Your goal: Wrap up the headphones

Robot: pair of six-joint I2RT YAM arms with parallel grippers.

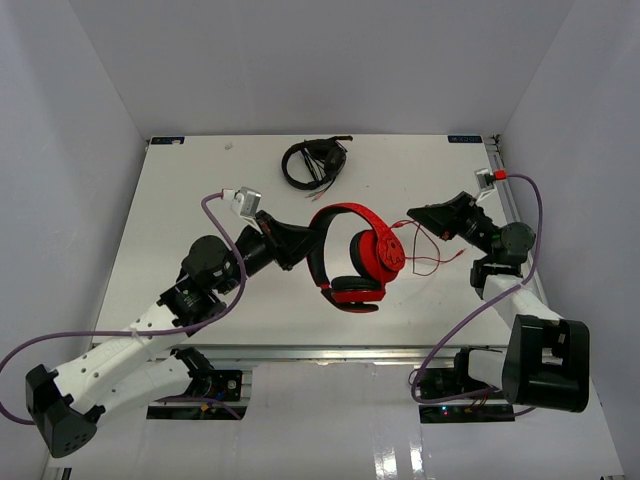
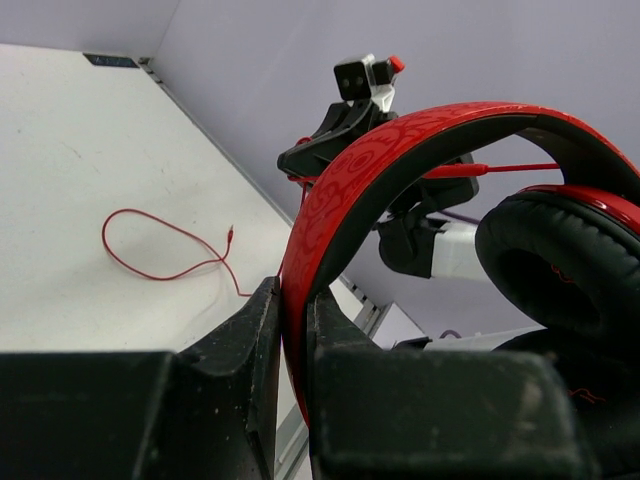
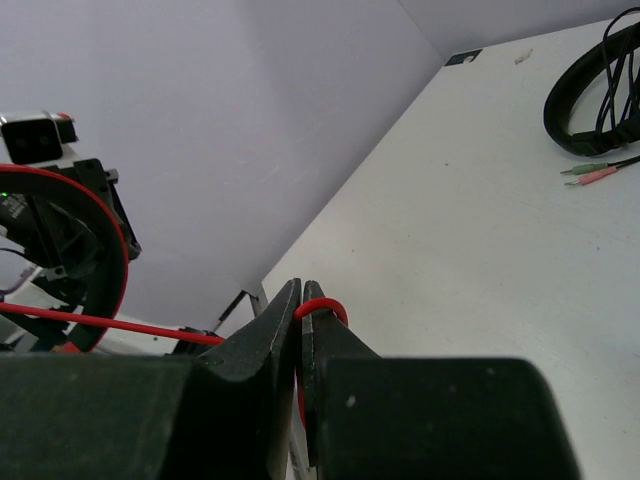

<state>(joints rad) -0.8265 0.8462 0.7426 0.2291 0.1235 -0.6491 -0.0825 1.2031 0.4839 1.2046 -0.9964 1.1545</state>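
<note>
Over the tabletop's middle, headphones (image 1: 356, 262): lifted off the surface, one ear cup hanging lower; light but awkward, rigid shell, springy headband (image 2: 400, 150)
Left gripper (image 2: 295, 305): pinching the headband edge-on; glossy plastic may slip or swivel, so a firm hold near the crown looks best
Right gripper (image 3: 300, 298): pressed together on the cable (image 3: 100, 322), toward the right edge
Cable: thin, limp, snag-prone; slack loops lie near the right edge; best fed under light tension
Black headphones (image 1: 313, 162): near the far edge
Writing: no brand legible; headband bears an embossed pattern only
</note>
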